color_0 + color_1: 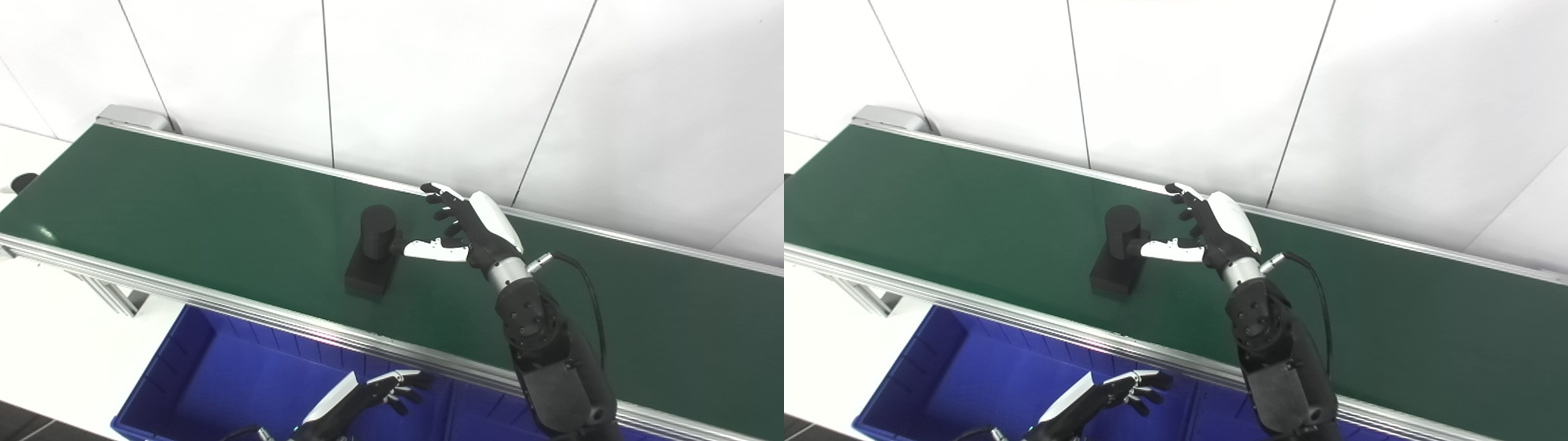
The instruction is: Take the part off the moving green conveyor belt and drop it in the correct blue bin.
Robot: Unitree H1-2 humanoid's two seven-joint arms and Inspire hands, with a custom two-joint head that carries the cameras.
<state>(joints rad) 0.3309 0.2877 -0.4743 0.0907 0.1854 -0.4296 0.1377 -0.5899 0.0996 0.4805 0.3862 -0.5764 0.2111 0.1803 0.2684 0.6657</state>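
Nearest, the left robot hand [361, 398] hovers with fingers apart, holding nothing, over the blue plastic bin [202, 373]. Beyond the aluminium rail [184, 288], the right robot hand [468, 236], fingers spread, reaches the black part, a cylinder on a block [372, 254], on the green conveyor belt [184, 208]; its thumb seems to touch the cylinder. Grasping comes next: fingers must close around it. Nothing blocks the lift.
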